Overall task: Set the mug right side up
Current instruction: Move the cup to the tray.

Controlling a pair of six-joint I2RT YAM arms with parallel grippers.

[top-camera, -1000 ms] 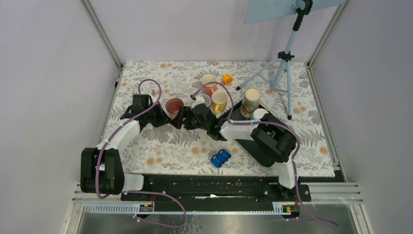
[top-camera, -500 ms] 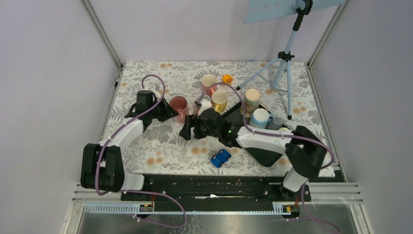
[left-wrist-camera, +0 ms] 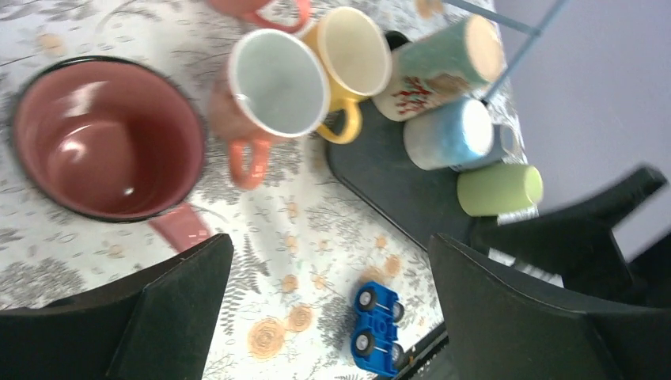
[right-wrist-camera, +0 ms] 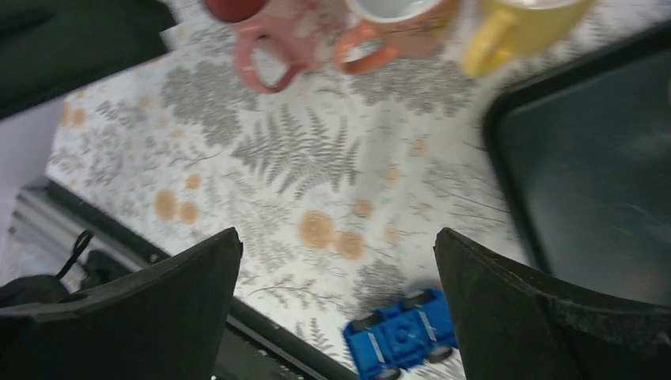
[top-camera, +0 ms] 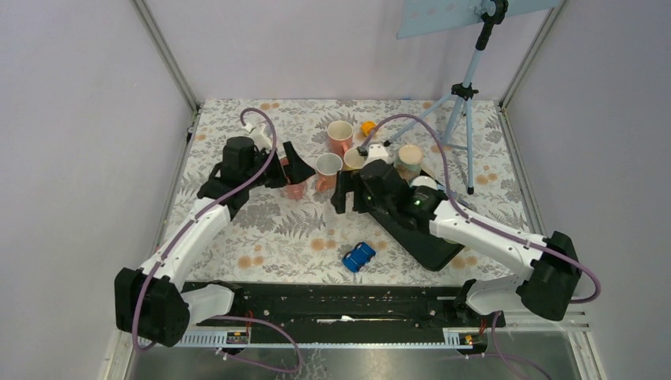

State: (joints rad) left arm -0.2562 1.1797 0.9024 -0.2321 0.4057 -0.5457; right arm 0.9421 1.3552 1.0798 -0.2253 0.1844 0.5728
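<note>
A dark red mug (left-wrist-camera: 103, 142) stands upright with its mouth up, partly hidden under my left gripper (top-camera: 293, 169) in the top view. Beside it an orange mug (top-camera: 327, 166) with a white inside (left-wrist-camera: 277, 79) also stands mouth up. My left gripper (left-wrist-camera: 328, 245) hangs open above the cloth, holding nothing. The right gripper (top-camera: 349, 194) is open too (right-wrist-camera: 339, 237), raised near the orange mug's handle (right-wrist-camera: 360, 49), apart from it.
A yellow mug (left-wrist-camera: 352, 51) and a pink mug (top-camera: 339, 133) stand behind. A black tray (top-camera: 423, 241) carries a tall patterned mug (left-wrist-camera: 439, 67), a light blue mug (left-wrist-camera: 447, 134) and a green one (left-wrist-camera: 500, 188). A blue toy car (top-camera: 358, 256) lies near the front. A tripod (top-camera: 463, 95) stands back right.
The left gripper has opened, let go of the dark red mug and risen. The right gripper has opened wider and drawn back to the right, away from the dark red mug.
</note>
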